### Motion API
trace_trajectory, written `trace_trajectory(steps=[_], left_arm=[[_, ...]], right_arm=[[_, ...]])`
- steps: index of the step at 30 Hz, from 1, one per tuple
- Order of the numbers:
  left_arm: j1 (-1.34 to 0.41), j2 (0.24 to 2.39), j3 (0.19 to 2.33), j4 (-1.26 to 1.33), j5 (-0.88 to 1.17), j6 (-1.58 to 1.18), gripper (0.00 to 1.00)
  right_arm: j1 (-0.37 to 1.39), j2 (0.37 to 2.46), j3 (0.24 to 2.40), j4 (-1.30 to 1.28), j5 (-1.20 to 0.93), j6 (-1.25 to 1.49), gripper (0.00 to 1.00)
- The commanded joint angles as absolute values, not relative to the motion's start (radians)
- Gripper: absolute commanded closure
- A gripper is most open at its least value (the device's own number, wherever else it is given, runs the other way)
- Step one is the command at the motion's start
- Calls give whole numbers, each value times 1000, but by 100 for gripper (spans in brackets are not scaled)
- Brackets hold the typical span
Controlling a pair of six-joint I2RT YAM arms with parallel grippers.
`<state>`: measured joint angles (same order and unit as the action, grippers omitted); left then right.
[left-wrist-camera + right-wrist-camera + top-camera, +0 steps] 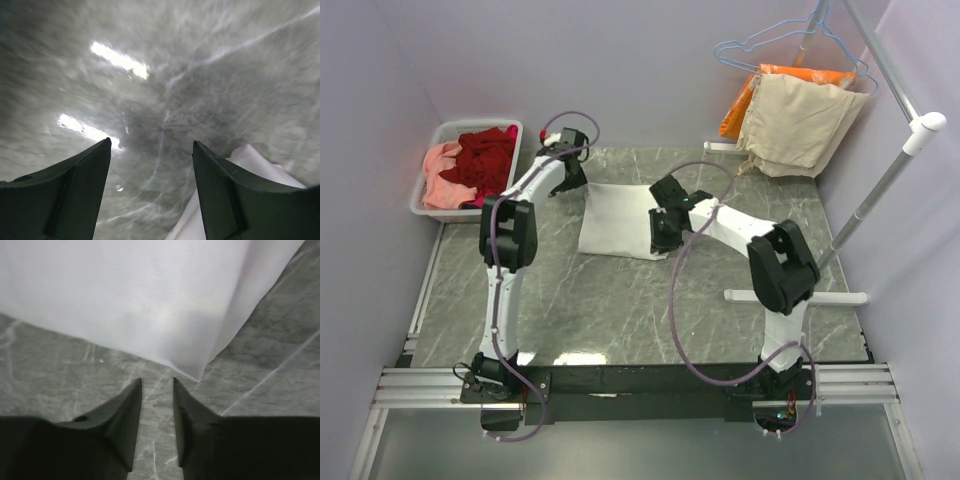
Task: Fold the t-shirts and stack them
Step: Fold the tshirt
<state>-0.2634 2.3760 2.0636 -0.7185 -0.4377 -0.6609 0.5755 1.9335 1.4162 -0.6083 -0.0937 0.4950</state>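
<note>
A white t-shirt [618, 222] lies folded into a rough rectangle in the middle of the table, its print hidden. My left gripper [570, 175] hovers at its far left corner, open, with bare marble between the fingers; a white edge of the t-shirt [250, 162] shows beside the right finger. My right gripper [663, 228] sits at the shirt's right edge; in the right wrist view the gripper [157, 382] is open by a narrow gap, empty, just short of the white t-shirt [150, 295]. Dark red t-shirt [487, 160] and salmon pink t-shirt [440, 180] lie in the basket.
A white basket [432, 148] stands at the far left of the table. A beige cloth [800, 125] and an orange cloth [740, 105] hang from a clothes rack [880, 190] at the far right, its foot [795, 297] resting on the marble table [590, 310].
</note>
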Motion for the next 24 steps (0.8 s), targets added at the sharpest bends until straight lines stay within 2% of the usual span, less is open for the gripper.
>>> trace_trajectory(steps=[1,2,3,4,6,8,16,24], left_arm=[[-249,2192,2069,-641,-371,-598,28],[-249,2174,2068,-646,-356,-591,28],[-249,2166,2068,-650,-348,-581,28],[-249,2154,2065,-672,-335,-577,28],[-249,2142,2056,-692,-316,-571,29],[-249,2108,2022,-719,-287,-580,29],[-249,1856,1712,-670,-169,-594,29],[-248,1738,1614,-696,-138,-581,29]], right_arm=[[569,1757,1379,-503,-44,508,55],[568,1746,1379,-499,-40,511,53],[568,1732,1382,-499,-28,514,46],[565,1729,1394,-502,-17,514,44],[555,1729,1400,-502,-2,522,33],[526,1738,1402,-491,-2,534,29],[431,1859,1511,-479,-15,541,24],[376,1954,1510,-434,-171,560,20]])
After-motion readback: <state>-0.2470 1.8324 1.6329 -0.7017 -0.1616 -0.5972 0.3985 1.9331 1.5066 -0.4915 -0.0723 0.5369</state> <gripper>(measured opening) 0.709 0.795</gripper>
